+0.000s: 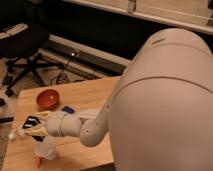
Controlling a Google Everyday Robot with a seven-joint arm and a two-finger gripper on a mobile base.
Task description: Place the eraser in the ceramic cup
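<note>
Only one camera view here, so everything is placed relative to the small plain white ceramic cup (46,149), which sits upright at the near left of the pale wooden table (95,95).

The yellowish two-finger gripper (31,125) is seen just up and left of the cup, close to its rim but not over the mouth. A flat black eraser (33,121) looks to be pinched between the fingers, held narrow around it, though that's a judgement call. A red-orange bowl (48,92) is set farther back from the cup, and a small blue object (68,109) lies back and to the right of it.

What could go wrong: the eraser is probably longer than the cup is wide, so if it's let go flat or off-centre it could bridge the rim, tip out, or knock the light cup over.

The white arm (75,125) is stretched low and nearly level across the table above the cup, with the wrist pointed left.
</note>
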